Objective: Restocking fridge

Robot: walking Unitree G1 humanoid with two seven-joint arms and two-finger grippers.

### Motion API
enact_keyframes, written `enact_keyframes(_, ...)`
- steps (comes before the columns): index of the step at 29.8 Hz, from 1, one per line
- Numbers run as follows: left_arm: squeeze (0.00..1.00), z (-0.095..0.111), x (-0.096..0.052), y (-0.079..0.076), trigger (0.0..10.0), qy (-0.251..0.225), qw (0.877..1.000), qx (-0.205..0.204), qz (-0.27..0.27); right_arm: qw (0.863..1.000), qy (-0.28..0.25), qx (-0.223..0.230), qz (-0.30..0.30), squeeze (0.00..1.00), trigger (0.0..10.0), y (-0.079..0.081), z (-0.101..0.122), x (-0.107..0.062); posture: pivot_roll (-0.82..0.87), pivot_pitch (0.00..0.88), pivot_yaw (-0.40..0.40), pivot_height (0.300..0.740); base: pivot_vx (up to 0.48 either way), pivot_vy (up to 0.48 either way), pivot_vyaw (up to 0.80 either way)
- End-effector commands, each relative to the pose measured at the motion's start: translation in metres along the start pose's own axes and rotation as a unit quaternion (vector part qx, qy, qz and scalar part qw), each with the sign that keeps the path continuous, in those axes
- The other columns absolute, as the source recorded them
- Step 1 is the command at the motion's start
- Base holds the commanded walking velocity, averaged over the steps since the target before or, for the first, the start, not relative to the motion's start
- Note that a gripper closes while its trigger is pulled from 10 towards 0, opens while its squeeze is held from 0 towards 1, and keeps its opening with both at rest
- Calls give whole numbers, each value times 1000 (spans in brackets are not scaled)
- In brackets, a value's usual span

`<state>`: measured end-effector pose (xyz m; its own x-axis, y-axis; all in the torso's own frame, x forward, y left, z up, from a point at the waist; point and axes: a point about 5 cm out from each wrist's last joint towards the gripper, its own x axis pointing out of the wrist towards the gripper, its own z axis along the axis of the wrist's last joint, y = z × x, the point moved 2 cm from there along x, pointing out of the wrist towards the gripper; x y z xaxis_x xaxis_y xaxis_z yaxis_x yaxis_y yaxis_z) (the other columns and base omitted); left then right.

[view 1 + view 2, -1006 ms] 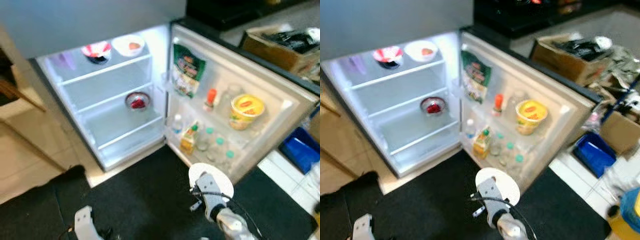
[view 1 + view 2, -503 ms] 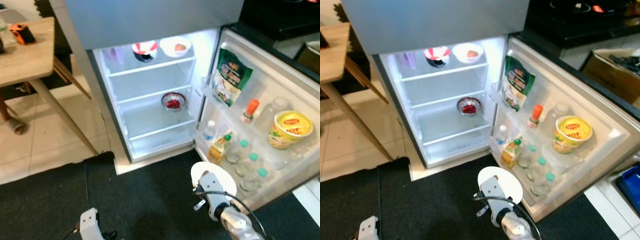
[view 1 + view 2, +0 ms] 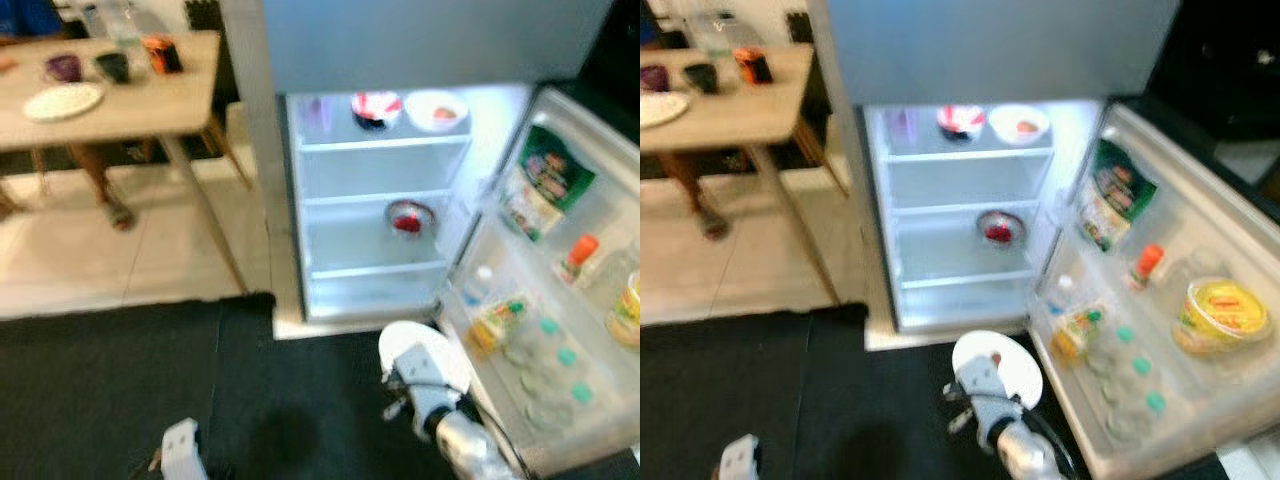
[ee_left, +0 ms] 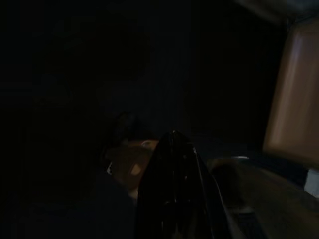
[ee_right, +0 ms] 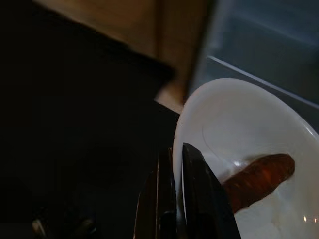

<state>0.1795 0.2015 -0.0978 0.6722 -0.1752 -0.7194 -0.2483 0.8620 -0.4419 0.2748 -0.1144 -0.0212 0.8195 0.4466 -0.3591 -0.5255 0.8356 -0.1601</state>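
Note:
The fridge stands open ahead, its lit shelves holding a red-and-white bowl, a white bowl and a small dark bowl with something red. My right gripper is shut on the rim of a white plate, held low in front of the fridge. A brown sausage lies on the plate. My left arm hangs idle at the bottom left; the left wrist view is very dark, and its black fingers lie together.
The open door on the right holds a green bag, an orange-capped bottle, a yellow tub and several small bottles. A wooden table with a plate and cups stands at the left. A black mat covers the floor.
The whole view has swung left: the fridge sits further right and the wooden table has come into view. The plate stays in my right gripper.

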Motion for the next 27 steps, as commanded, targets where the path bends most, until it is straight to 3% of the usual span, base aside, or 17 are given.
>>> enact_keyframes(1,0,-11,-5,9,10000,15,1000,-3,15,1000,-3,-3,1,0,10000,2,0,0,-95,138,-8,740,0,0,794)
enact_keyframes(5,0,-10,-5,7,10000,13,1000,-2,13,1000,4,-16,-21,0,10000,-2,-2,-1,-95,138,-8,740,0,0,795)
enact_keyframes(9,0,-9,-4,7,10000,12,1000,0,12,996,27,-58,-66,0,10000,-13,-10,-6,-93,138,-7,740,0,0,0)
enact_keyframes(17,0,-9,-4,5,10000,11,1000,9,4,993,31,-88,-71,0,10000,-15,-12,-8,-97,136,-5,740,0,0,0)
enact_keyframes(27,0,-8,-3,3,10000,5,1000,8,-3,991,23,-106,-79,0,10000,-14,-7,-5,-95,137,-6,740,337,0,0)
